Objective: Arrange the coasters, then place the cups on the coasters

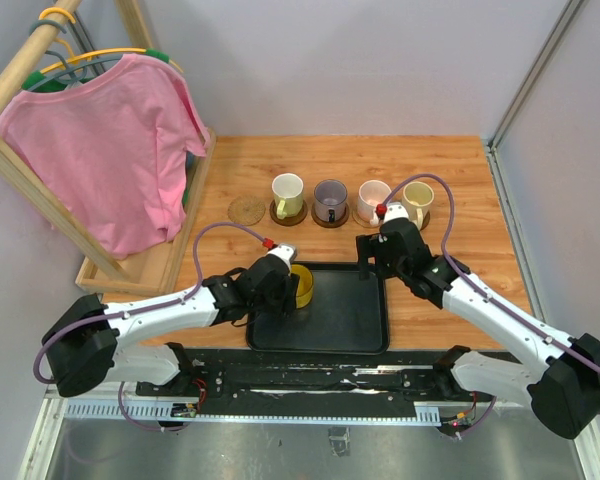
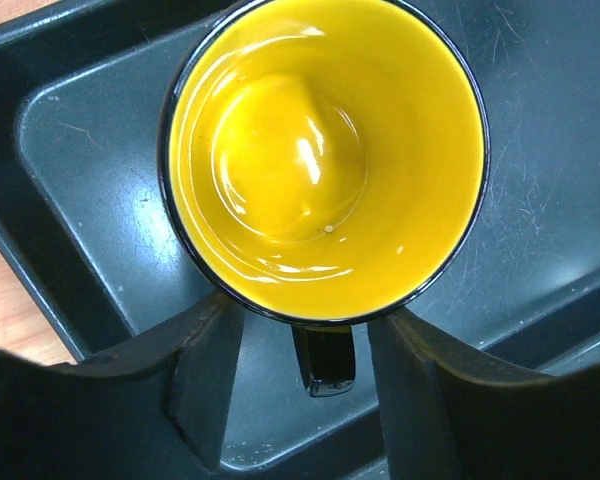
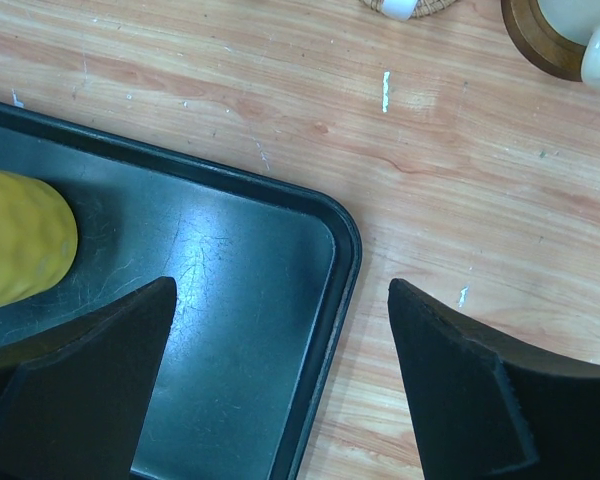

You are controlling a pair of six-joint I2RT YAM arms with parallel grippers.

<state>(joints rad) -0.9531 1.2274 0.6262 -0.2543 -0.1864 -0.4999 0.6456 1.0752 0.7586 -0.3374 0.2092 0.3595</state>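
Wood-topped bench (image 1: 450, 180) is carrying a black tray (image 1: 350, 310), the yellow mug (image 1: 302, 285) standing empty by its far left corner. Only the left wrist view is showing the left gripper (image 2: 305, 318) straddling the mug's handle (image 2: 325, 365), jaws apart. Meanwhile the right gripper (image 3: 282, 288) is hanging wide over the tray's far right corner.

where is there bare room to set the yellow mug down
Free: the round tan cork coaster left of the cream-white mug; the right half of the black rectangular tray. Crowded: the other four coasters, each under a mug.
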